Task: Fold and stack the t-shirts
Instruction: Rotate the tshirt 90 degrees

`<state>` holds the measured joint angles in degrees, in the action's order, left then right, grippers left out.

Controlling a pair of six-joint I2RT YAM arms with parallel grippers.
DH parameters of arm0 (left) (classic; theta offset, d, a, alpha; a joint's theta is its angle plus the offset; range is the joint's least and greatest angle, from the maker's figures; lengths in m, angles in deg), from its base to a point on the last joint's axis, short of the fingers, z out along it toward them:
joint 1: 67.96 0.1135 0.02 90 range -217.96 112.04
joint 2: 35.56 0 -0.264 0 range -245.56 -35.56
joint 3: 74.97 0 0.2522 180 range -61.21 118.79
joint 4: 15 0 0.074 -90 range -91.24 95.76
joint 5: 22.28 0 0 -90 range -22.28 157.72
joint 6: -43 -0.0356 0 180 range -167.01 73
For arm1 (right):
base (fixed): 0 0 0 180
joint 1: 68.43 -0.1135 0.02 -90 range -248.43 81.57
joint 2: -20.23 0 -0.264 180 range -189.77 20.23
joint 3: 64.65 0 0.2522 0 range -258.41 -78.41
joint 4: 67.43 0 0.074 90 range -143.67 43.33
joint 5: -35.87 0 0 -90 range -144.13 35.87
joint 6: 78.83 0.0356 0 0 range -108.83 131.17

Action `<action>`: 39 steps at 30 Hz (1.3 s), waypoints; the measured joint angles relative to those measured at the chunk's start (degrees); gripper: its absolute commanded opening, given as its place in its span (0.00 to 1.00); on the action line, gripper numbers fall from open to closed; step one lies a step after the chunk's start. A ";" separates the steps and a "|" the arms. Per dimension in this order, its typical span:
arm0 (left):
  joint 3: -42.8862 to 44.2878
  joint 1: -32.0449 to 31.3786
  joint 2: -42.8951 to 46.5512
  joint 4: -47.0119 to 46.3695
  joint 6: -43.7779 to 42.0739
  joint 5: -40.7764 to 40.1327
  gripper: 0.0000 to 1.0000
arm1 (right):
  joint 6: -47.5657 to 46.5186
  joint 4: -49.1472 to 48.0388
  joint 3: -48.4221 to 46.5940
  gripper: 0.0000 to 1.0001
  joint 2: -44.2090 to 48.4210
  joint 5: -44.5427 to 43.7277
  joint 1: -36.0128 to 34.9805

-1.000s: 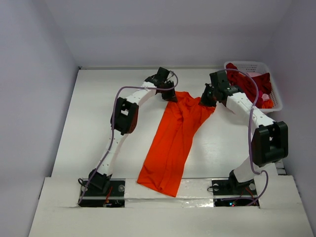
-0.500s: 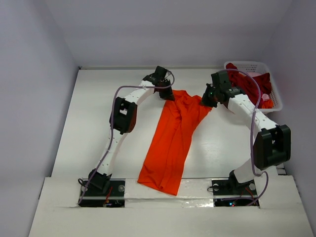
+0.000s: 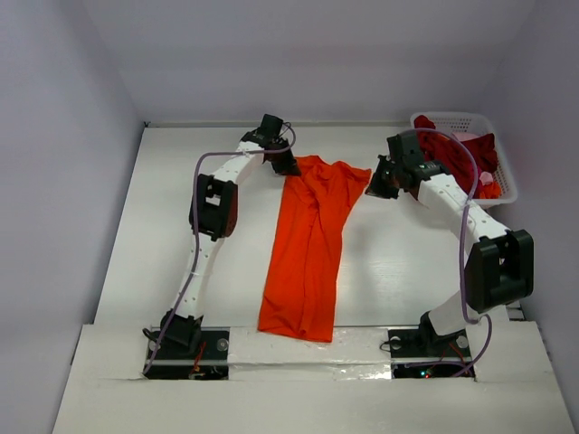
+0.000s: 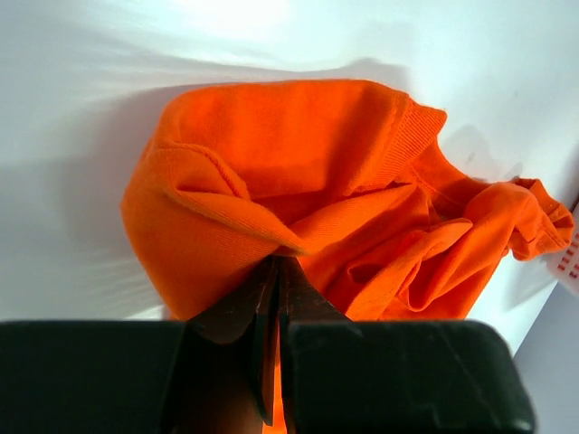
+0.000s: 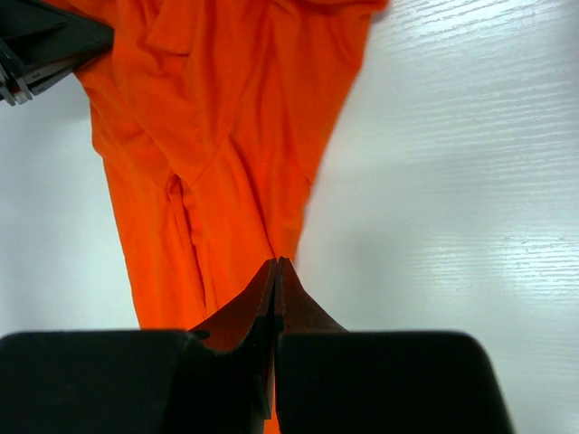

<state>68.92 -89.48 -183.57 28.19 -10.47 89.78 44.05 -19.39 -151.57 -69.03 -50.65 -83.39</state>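
White desk (image 3: 407, 271) seen from above, with both wrist views. An orange shirt (image 3: 308, 244) lies lengthwise down the middle of the desk between the two arms; its hem reaches the near edge between the arm bases and its collar end points to the far wall, spread between the two hands. The left arm (image 3: 213, 208) and right arm (image 3: 493, 262) both reach toward the far side. A white lattice basket (image 3: 452, 116) stands at the far right corner, just beside the right arm, and holds red shirts (image 3: 452, 149) in a heap. The left hand (image 3: 288, 167) is clenched on the shirt's far left corner; its wrist view shows the fingers pressed together on a bunched fold of ribbed orange cloth (image 4: 298, 163). The right hand (image 3: 375, 188) is clenched but empty, just right of the shirt's far right corner; its wrist view shows the fingers pressed together, with the shirt (image 5: 217, 136) on the desk beyond.
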 measured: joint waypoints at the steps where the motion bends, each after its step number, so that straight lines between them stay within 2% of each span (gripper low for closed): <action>1: 0.00 0.44 0.00 0.11 0.28 -0.11 0.00 | 0.00 0.00 0.00 0.00 0.07 0.00 0.00; 23: -0.37 6.21 0.92 1.73 4.63 -5.33 0.00 | 0.00 -0.02 0.00 0.00 0.09 0.22 0.00; 39: 0.52 6.67 0.98 3.26 4.20 -7.67 0.00 | -0.13 -0.07 0.00 0.00 0.09 0.44 0.00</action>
<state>69.44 -82.81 -182.59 31.45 -6.27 82.11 43.92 -19.45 -151.57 -68.94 -50.21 -83.39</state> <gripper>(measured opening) 0.003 0.010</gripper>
